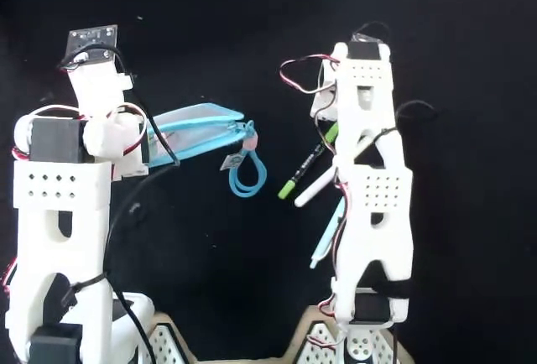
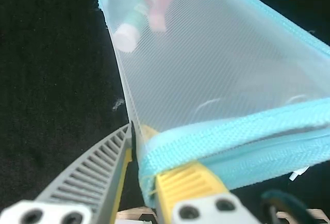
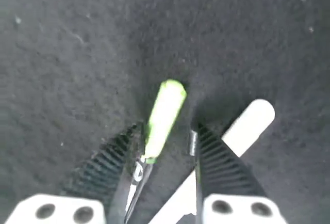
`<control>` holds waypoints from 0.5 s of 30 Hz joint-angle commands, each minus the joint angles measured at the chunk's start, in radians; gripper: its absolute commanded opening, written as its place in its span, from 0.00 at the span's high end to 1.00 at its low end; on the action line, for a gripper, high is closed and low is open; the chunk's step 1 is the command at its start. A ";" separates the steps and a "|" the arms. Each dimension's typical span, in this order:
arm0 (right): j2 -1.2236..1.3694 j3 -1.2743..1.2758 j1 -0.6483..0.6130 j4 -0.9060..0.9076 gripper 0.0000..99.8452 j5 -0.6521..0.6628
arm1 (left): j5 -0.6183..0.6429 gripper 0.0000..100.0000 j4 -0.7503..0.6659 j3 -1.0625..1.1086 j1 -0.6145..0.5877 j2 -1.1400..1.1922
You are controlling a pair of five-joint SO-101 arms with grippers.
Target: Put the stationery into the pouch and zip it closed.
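**Left gripper clamped on pouch corner; right gripper open astride a pen**

In the high view the left arm stands at the far left of the black table (image 1: 201,272). The left gripper (image 2: 138,133) is pinched tight on a corner of the pouch (image 1: 197,133), with its grey and yellow fingers pressing the mesh just beside the light-blue zipper band. From that grip the pouch stretches toward 3 o'clock. Through the mesh, the left wrist view shows a white-and-green stick (image 2: 131,25) and a pink item (image 2: 161,7) at the pouch's far end. A blue loop (image 1: 247,177) lies at about 6 o'clock from the pouch's free end. Farther toward 3 o'clock, under the right arm, lie a green-capped pen (image 1: 304,167) and a white pen (image 1: 313,188) just beside it. A light-blue pen (image 1: 325,238) lies at about 5 o'clock from those two. The right gripper (image 3: 165,131) is spread apart and holds nothing. Its jaws stand on either side of the green cap, and the white pen lies just outside one jaw.
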 commanded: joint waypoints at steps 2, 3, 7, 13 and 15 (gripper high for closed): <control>0.084 -0.162 -0.026 0.009 0.87 -0.009 | 0.005 0.97 -0.005 0.025 0.002 0.008; 0.104 -0.179 -0.026 0.020 0.87 -0.006 | 0.005 0.97 -0.005 0.025 0.002 0.008; 0.143 -0.260 -0.018 0.069 0.99 0.006 | 0.005 0.97 -0.008 0.025 0.002 0.008; 0.068 -0.271 -0.026 0.074 0.99 0.069 | 0.005 0.97 -0.009 0.025 0.002 0.008; 0.013 -0.249 -0.026 0.075 0.99 0.112 | 0.005 0.97 -0.009 0.025 0.002 0.008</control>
